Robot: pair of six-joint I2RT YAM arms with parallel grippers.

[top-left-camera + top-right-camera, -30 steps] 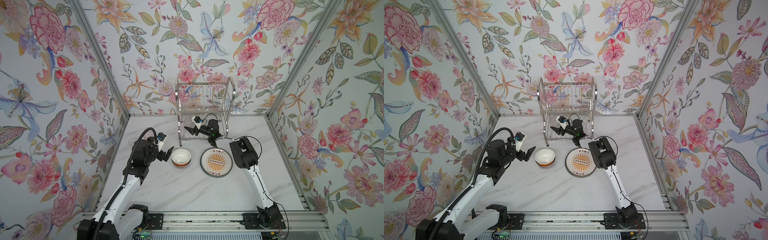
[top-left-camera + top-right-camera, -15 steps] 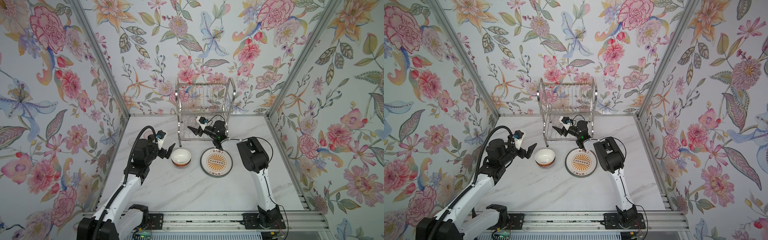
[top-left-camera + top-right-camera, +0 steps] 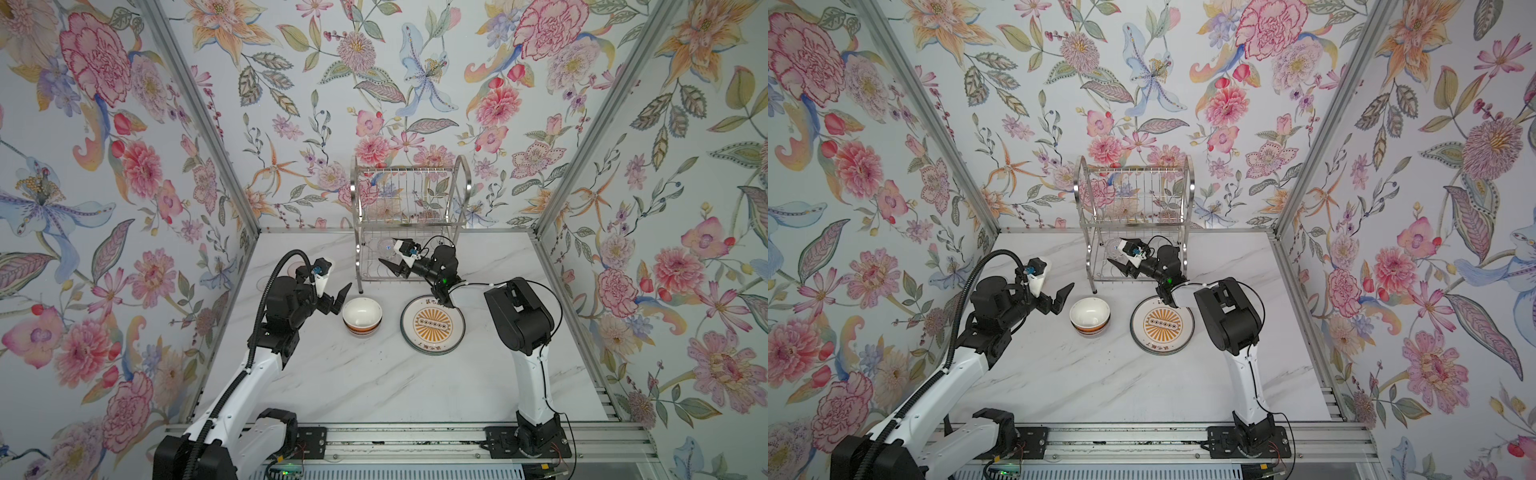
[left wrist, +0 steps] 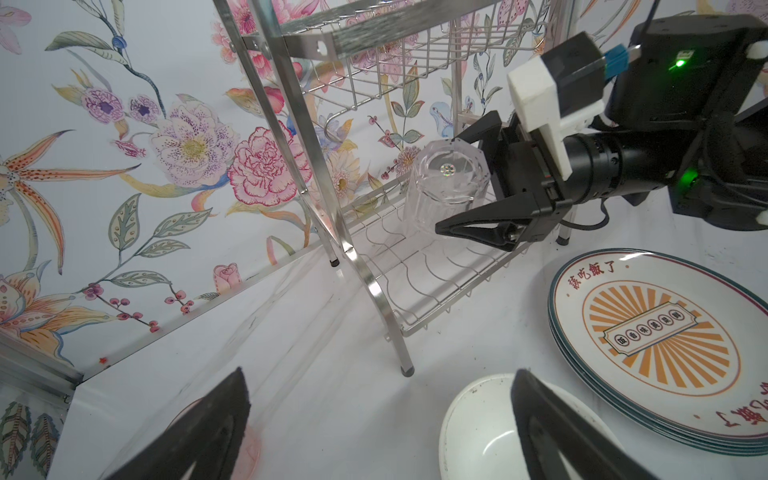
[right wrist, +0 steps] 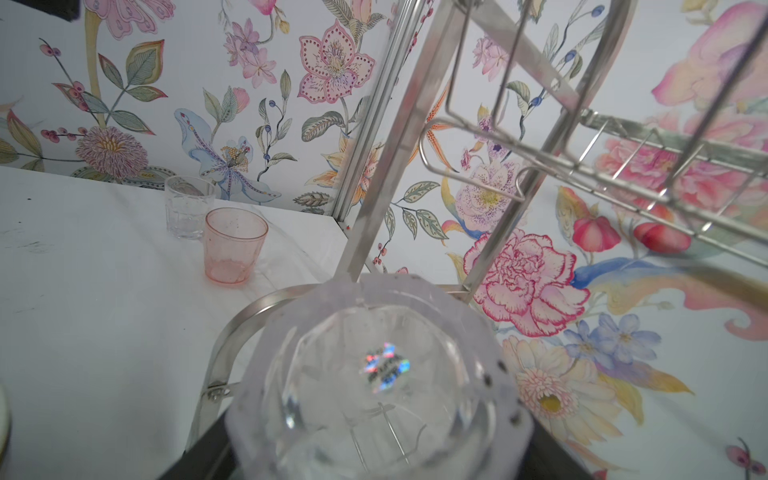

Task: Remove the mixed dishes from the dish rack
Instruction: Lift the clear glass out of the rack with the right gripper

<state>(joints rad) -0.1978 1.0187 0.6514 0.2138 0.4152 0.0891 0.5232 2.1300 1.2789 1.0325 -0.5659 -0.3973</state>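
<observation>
The steel dish rack [image 3: 456, 195] [image 3: 1185, 195] stands at the back wall. Above its lower tier, an upside-down clear glass [image 4: 446, 183] [image 5: 374, 386] sits between the jaws of my right gripper [image 3: 388, 258] [image 3: 1116, 254] [image 4: 465, 178] [image 5: 376, 457], which is shut on it. A white bowl with an orange band [image 3: 361, 316] [image 3: 1090, 318] [image 4: 478, 432] and a stack of plates with the orange sunburst plate [image 3: 432, 324] [image 3: 1163, 326] [image 4: 660, 336] on top rest on the table. My left gripper [image 3: 337, 299] [image 3: 1059, 301] [image 4: 379, 374] hangs open and empty just left of the bowl.
A clear glass [image 5: 189, 208] and a pink glass [image 5: 235, 245] stand upright on the marble table [image 3: 374, 382] near the left wall. The rack's upper shelf [image 4: 374, 54] hangs above my right gripper. Flowered walls close in three sides.
My right arm's elbow has swung back to the right, and its gripper has shifted slightly right above the lower tier with the glass. The left gripper has edged up.
</observation>
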